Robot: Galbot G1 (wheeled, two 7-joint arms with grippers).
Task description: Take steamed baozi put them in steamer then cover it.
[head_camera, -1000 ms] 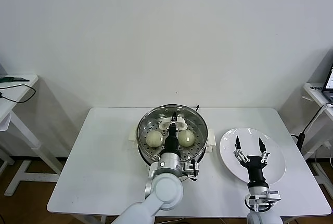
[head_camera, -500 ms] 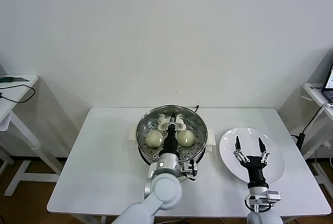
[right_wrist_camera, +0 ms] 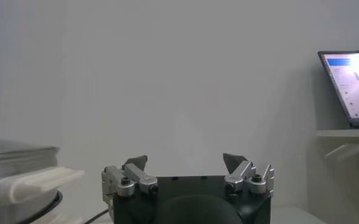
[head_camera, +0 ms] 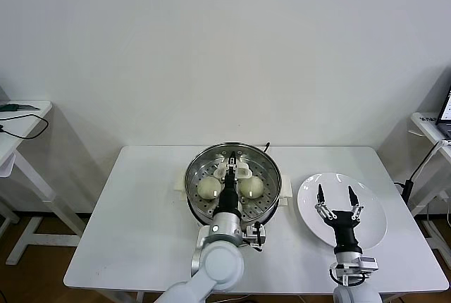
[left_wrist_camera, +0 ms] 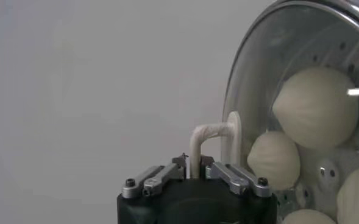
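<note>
The steamer (head_camera: 194, 199) stands mid-table with the clear glass cover (head_camera: 211, 165) lying on it. Through the glass two baozi (head_camera: 208, 188) (head_camera: 252, 187) show in the head view. The left wrist view shows several, among them one large baozi (left_wrist_camera: 316, 108) and a smaller one (left_wrist_camera: 275, 159). My left gripper (head_camera: 230, 161) (left_wrist_camera: 192, 165) reaches over the cover, its fingers standing close on either side of the white handle (left_wrist_camera: 206, 134), with a thin gap at one side. My right gripper (head_camera: 335, 194) (right_wrist_camera: 185, 161) hovers open and empty over the white plate (head_camera: 370, 208).
The steamer's white side handle (right_wrist_camera: 33, 182) shows at the edge of the right wrist view. A side table (head_camera: 21, 116) stands at the far left. Another table with a laptop (right_wrist_camera: 350, 82) stands at the far right. Bare tabletop (head_camera: 141, 204) lies left of the steamer.
My left gripper's jaws have eased apart from the cover's handle, and its wrist has drawn back slightly toward me. The cover stays on the steamer. The right arm has not moved.
</note>
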